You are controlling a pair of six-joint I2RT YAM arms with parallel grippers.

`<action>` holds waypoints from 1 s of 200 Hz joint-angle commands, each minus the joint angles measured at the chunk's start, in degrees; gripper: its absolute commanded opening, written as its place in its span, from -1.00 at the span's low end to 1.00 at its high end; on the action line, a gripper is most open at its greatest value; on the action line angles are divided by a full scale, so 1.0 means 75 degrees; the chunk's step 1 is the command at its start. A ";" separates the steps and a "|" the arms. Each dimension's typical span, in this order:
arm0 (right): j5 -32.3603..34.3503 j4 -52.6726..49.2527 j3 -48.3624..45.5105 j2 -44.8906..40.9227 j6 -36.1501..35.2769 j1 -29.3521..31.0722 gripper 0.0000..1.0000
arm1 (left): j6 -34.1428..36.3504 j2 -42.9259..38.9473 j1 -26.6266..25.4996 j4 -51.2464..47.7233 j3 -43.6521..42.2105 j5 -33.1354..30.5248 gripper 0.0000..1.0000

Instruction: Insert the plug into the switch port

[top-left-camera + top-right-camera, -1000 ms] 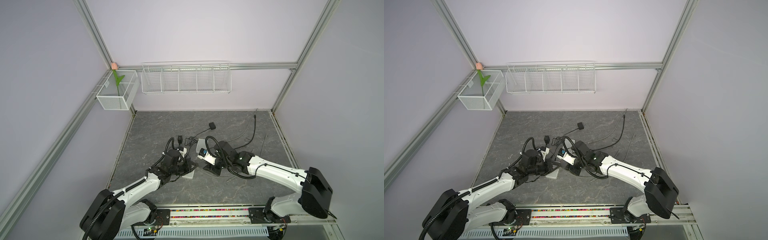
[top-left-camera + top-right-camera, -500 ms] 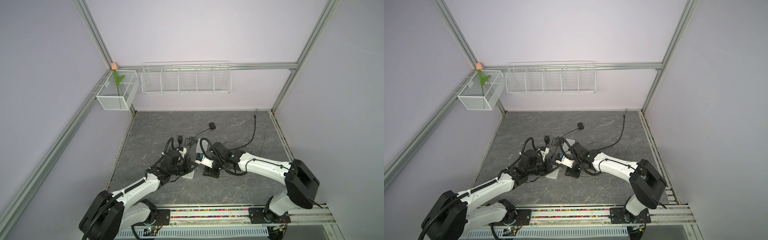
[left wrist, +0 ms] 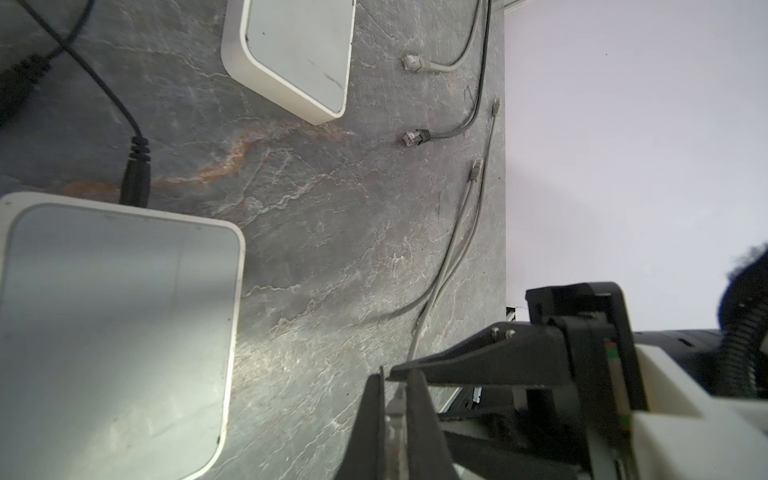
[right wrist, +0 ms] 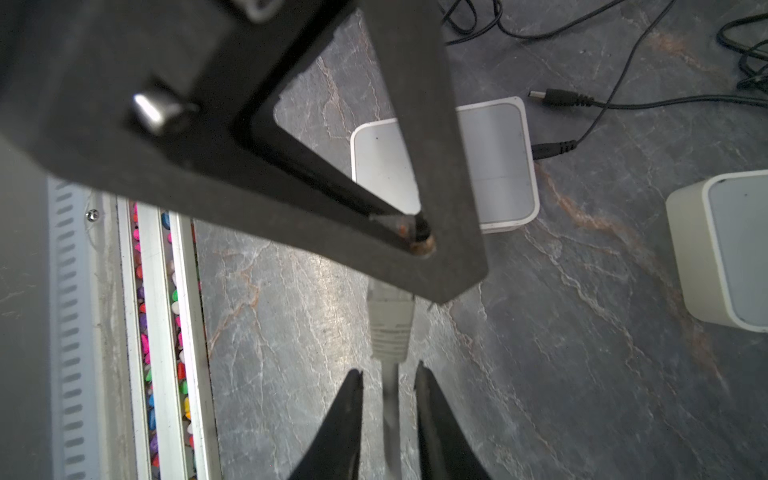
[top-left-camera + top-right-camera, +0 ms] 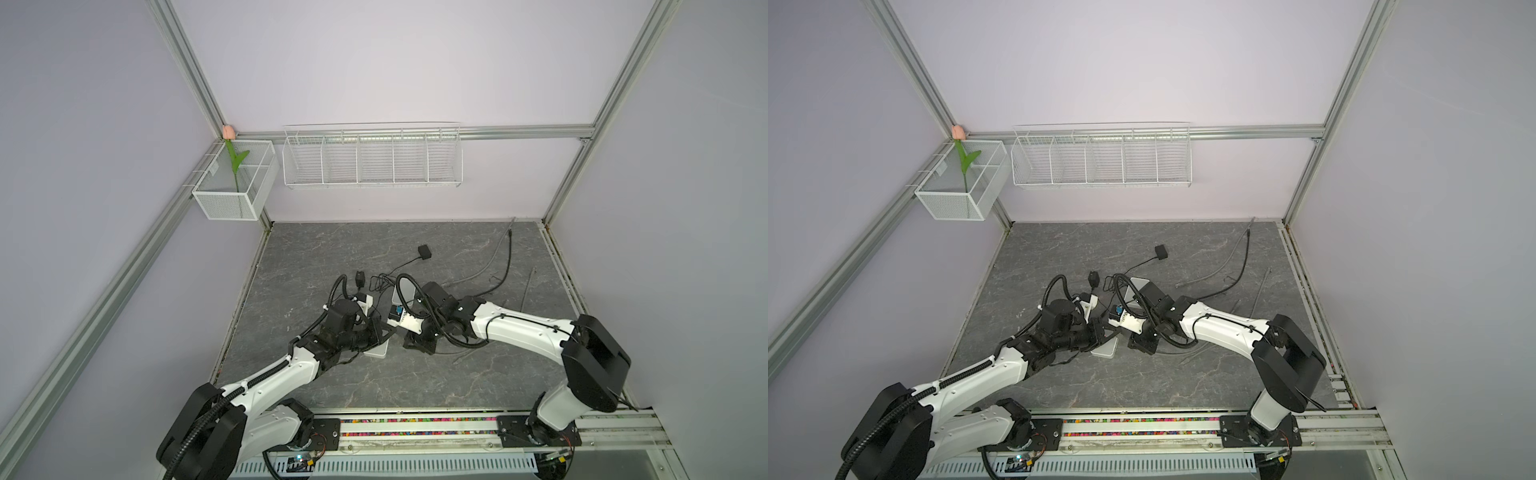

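The step in hand looks like a hand-over of the plug (image 4: 390,324) above the counter (image 4: 582,353), ahead of any push into a port. The left fingers (image 3: 368,436) are together, clamped on the plug's front end. In the right wrist view they cover its nose, so only the grey boot shows below them. The right fingers (image 4: 345,424) stand a little apart, one on each side of the cable (image 4: 390,415) just behind the boot. A sliver of gap shows on both sides, so they do not grip it yet. The plug seems held clear of the counter, near the nearer switch (image 4: 498,166) but apart from it. That switch already has a black power lead (image 4: 552,148) at one side. A second switch (image 4: 731,249) lies farther off.

The next move probably calls for the right fingers to close squarely on the boot or cable, so the plug does not twist. The left fingers would then let go and free the nose. After that the plug must be turned to face a port, but no view shows the ports or the latch tab, so the approach side cannot be told. The switch looks light and may slide under a push, so the freed left fingers could brace it.
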 commanded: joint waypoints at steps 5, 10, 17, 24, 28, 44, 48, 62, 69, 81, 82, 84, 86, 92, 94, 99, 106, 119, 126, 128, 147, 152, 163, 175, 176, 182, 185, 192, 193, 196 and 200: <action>-0.0123 -0.0150 0.0163 0.0088 -0.0156 -0.0026 -0.60 | 0.0064 -0.0146 -0.0011 -0.0028 -0.0071 -0.0046 -1.00; -0.0120 -0.0140 0.0161 0.0088 -0.0152 -0.0026 -0.61 | 0.0070 -0.0145 -0.0006 -0.0029 -0.0071 -0.0049 -1.00; -0.0123 -0.0138 0.0161 0.0088 -0.0137 -0.0028 -0.61 | 0.0064 -0.0148 -0.0006 -0.0028 -0.0071 -0.0022 -1.00; -0.0128 -0.0128 0.0155 0.0097 -0.0144 -0.0035 -0.60 | 0.0063 -0.0151 -0.0012 -0.0028 -0.0064 -0.0013 -1.00; -0.0127 -0.0127 0.0151 0.0100 -0.0143 -0.0028 -0.59 | 0.0063 -0.0142 -0.0010 -0.0028 -0.0071 -0.0011 -1.00; -0.0144 -0.0109 0.0150 0.0123 -0.0137 -0.0026 -0.56 | 0.0052 -0.0163 -0.0006 -0.0028 -0.0067 -0.0006 -1.00; -0.0147 -0.0115 0.0153 0.0126 -0.0135 -0.0027 -0.56 | 0.0052 -0.0174 -0.0008 -0.0028 -0.0067 0.0002 -1.00; -0.0146 -0.0115 0.0150 0.0135 -0.0134 -0.0028 -0.55 | 0.0052 -0.0198 -0.0007 -0.0025 -0.0066 0.0009 -1.00; -0.0151 -0.0115 0.0150 0.0132 -0.0138 -0.0035 -0.57 | 0.0052 -0.0200 -0.0006 -0.0031 -0.0068 0.0014 -1.00; -0.0146 -0.0127 0.0163 0.0124 -0.0146 -0.0033 -0.68 | 0.0052 -0.0211 -0.0009 -0.0051 -0.0059 0.0009 -1.00; -0.0146 -0.0127 0.0162 0.0123 -0.0146 -0.0029 -0.70 | 0.0052 -0.0211 -0.0008 -0.0057 -0.0059 0.0006 -1.00; -0.0146 -0.0118 0.0167 0.0123 -0.0143 -0.0031 -0.73 | 0.0052 -0.0211 -0.0007 -0.0058 -0.0059 0.0007 -1.00; -0.0143 -0.0116 0.0163 0.0123 -0.0139 -0.0032 -0.76 | 0.0052 -0.0214 -0.0006 -0.0062 -0.0059 0.0007 -1.00; -0.0139 -0.0115 0.0164 0.0114 -0.0139 -0.0029 -0.83 | 0.0046 -0.0211 -0.0006 -0.0063 -0.0059 0.0012 -1.00; -0.0127 -0.0115 0.0162 0.0118 -0.0144 -0.0031 -0.84 | 0.0048 -0.0217 -0.0012 -0.0057 -0.0050 -0.0001 -1.00; -0.0132 -0.0106 0.0162 0.0107 -0.0135 -0.0025 -0.87 | 0.0039 -0.0211 -0.0006 -0.0062 -0.0046 0.0003 -1.00; -0.0116 -0.0103 0.0159 0.0100 -0.0135 -0.0033 -0.87 | 0.0040 -0.0212 -0.0012 -0.0051 -0.0045 0.0004 -1.00; -0.0083 -0.0078 0.0150 0.0100 -0.0131 -0.0030 -0.86 | 0.0038 -0.0198 -0.0007 -0.0062 -0.0022 0.0023 -1.00; -0.0073 -0.0068 0.0150 0.0088 -0.0122 -0.0032 -0.87 | 0.0049 -0.0189 -0.0006 -0.0069 -0.0007 0.0023 -1.00; -0.0072 -0.0068 0.0150 0.0088 -0.0122 -0.0035 -0.86 | 0.0043 -0.0193 -0.0006 -0.0079 -0.0011 0.0023 -1.00; 0.0032 -0.0100 0.0162 0.0021 -0.0100 -0.0028 -0.87 | 0.0112 -0.0145 -0.0006 -0.0219 0.0042 -0.0038 -0.95; 0.0078 -0.0120 0.0172 -0.0003 -0.0091 -0.0035 -0.87 | 0.0145 -0.0147 -0.0001 -0.0328 0.0066 -0.0052 -0.83; 0.0242 -0.0205 0.0202 -0.0063 -0.0081 -0.0030 -0.86 | 0.0251 -0.0169 0.0056 -0.0588 0.0155 -0.0113 -0.67; 0.0441 -0.0382 0.0253 -0.0110 -0.0075 -0.0026 -0.87 | 0.0342 -0.0284 0.0221 -0.0855 0.0209 -0.0114 -0.56; 0.0452 -0.0401 0.0260 -0.0117 -0.0069 -0.0025 -0.87 | 0.0344 -0.0300 0.0242 -0.0875 0.0209 -0.0114 -0.55; 0.0566 -0.0508 0.0297 -0.0129 -0.0075 -0.0029 -0.87 | 0.0378 -0.0397 0.0378 -0.1012 0.0210 -0.0138 -0.51; 0.0629 -0.0558 0.0312 -0.0134 -0.0059 -0.0025 -0.87 | 0.0390 -0.0465 0.0450 -0.1094 0.0210 -0.0147 -0.49; 0.0815 -0.0673 0.0336 -0.0152 -0.0051 -0.0034 -0.86 | 0.0421 -0.0629 0.0636 -0.1281 0.0199 -0.0209 -0.44; 0.0844 -0.0681 0.0331 -0.0155 -0.0046 -0.0035 -0.87 | 0.0430 -0.0648 0.0655 -0.1322 0.0199 -0.0226 -0.43; 0.0939 -0.0732 0.0342 -0.0158 -0.0029 -0.0033 -0.86 | 0.0438 -0.0733 0.0734 -0.1418 0.0193 -0.0275 -0.41; 0.1057 -0.0794 0.0348 -0.0169 -0.0012 -0.0024 -0.87 | 0.0439 -0.0850 0.0835 -0.1563 0.0187 -0.0383 -0.38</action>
